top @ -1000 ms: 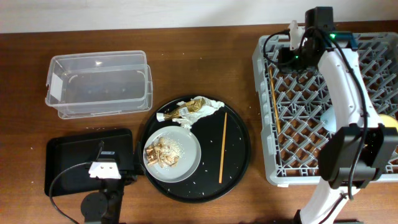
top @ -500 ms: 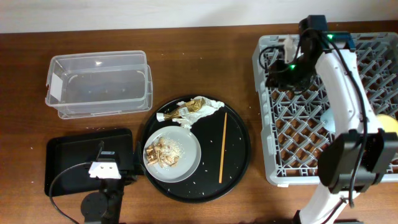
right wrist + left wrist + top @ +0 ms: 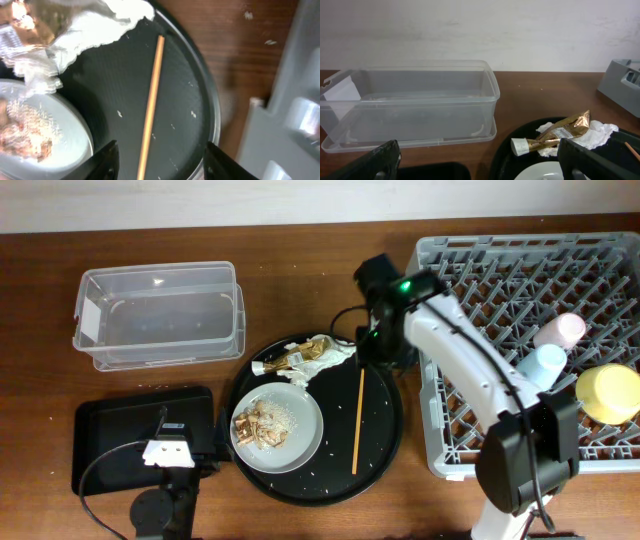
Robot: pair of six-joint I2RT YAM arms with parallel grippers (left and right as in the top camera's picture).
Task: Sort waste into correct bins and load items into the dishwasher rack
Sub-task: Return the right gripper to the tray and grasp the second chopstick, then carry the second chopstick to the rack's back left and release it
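One thin brown chopstick (image 3: 358, 415) lies on the round black tray (image 3: 385, 445); in the right wrist view the chopstick (image 3: 150, 107) runs between my open fingers. My right gripper (image 3: 380, 350) (image 3: 162, 165) hovers open and empty over the tray's far right part. The pale grey plate (image 3: 300, 442) holds beige food scraps (image 3: 258, 423). The brown-gold wrapper (image 3: 298, 359) (image 3: 560, 132) lies on a white napkin (image 3: 336, 350). The pink cup (image 3: 558, 330), blue cup (image 3: 541, 364) and yellow bowl (image 3: 610, 393) sit in the grey rack (image 3: 470, 275). My left gripper (image 3: 168, 442) (image 3: 480, 170) is open and empty.
The clear tub (image 3: 160, 315) (image 3: 410, 102) stands at the back left. The shallow black rectangular tray (image 3: 120, 442) lies at the front left under my left wrist. White crumbs dot the round tray and the table near it. The rack's left wall is close to my right gripper.
My right arm has swung left out of the rack's far corner to above the round tray. The cups and bowl in the rack now show. The left arm has not moved.
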